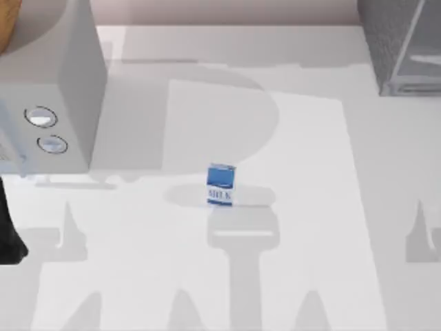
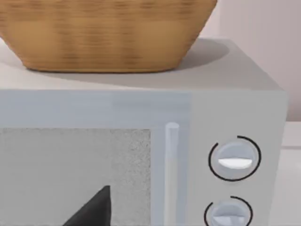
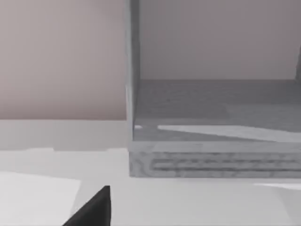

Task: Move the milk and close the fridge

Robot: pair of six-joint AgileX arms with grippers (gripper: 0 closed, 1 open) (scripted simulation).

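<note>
The milk [image 1: 220, 184], a small carton with a blue top and a white lettered bottom, stands upright in the middle of the table, with no gripper near it. The fridge [image 1: 401, 45] is the dark speckled cabinet at the back right corner. In the right wrist view the fridge [image 3: 211, 160] faces me with its inside open. A dark part of my right gripper [image 3: 92, 211] shows low in that view, well short of the fridge. My left gripper [image 2: 91, 212] hangs in front of the microwave, and part of the left arm [image 1: 9, 231] shows at the table's left edge.
A light-grey microwave [image 1: 52, 103] with two round dials [image 2: 233, 159] stands at the back left. A woven basket [image 2: 103, 33] sits on top of it. Open white tabletop [image 1: 310, 227] surrounds the milk on all sides.
</note>
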